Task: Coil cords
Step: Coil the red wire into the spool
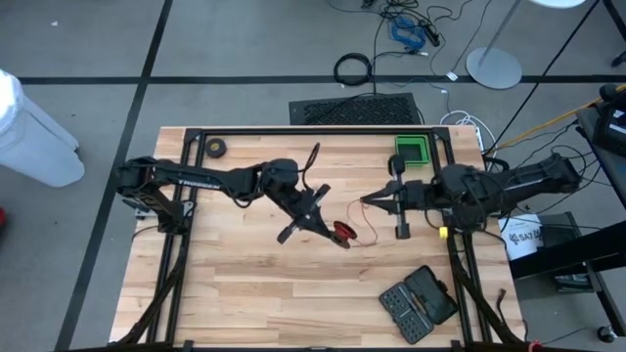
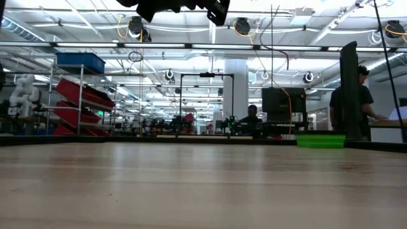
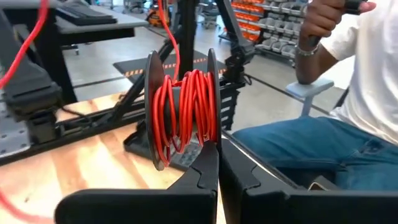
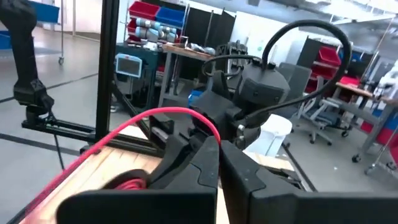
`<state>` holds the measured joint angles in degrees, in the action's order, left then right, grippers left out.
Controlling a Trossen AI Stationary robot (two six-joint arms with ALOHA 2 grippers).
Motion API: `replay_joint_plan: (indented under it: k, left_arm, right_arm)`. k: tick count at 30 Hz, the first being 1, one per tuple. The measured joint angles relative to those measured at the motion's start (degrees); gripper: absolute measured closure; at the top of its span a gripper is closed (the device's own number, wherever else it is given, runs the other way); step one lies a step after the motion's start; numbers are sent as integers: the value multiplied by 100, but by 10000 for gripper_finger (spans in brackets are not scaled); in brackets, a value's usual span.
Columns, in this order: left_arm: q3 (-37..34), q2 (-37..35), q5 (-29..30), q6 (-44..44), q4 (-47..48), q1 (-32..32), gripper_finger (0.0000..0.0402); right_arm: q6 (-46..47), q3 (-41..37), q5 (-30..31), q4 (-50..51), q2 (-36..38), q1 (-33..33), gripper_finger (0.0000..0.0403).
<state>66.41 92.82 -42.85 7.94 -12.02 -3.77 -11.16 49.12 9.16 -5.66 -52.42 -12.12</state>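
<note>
Above the middle of the bench [image 1: 245, 293], the left pincer [image 3: 217, 163] is clamped on the black reel [image 3: 180, 109], which already carries many turns of red cord [image 3: 186, 106]. The right pincer [image 4: 219, 155], closed tight, pinches the loose cord end just beside it. Judging by the short free length, winding looks nearly done; only that tail remains.

Robotics lab: parts shelving [image 2: 79, 95], workbenches.
</note>
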Motion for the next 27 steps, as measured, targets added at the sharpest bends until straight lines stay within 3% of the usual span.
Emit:
replay_joint_plan:
  k: [5, 14, 27]
  left_arm:
    - [0, 0, -2, -11, -77, 187, 400]
    - [0, 0, 26, -9, -106, 377, 400]
    - [277, 0, 24, 28, -173, 801, 400]
  right_arm:
    - [-222, 0, 31, -842, -536, 0, 403]
    - [-479, 0, 760, -2276, -1129, 0, 403]
    - [-423, 0, 1234, -2425, -1444, 87, 403]
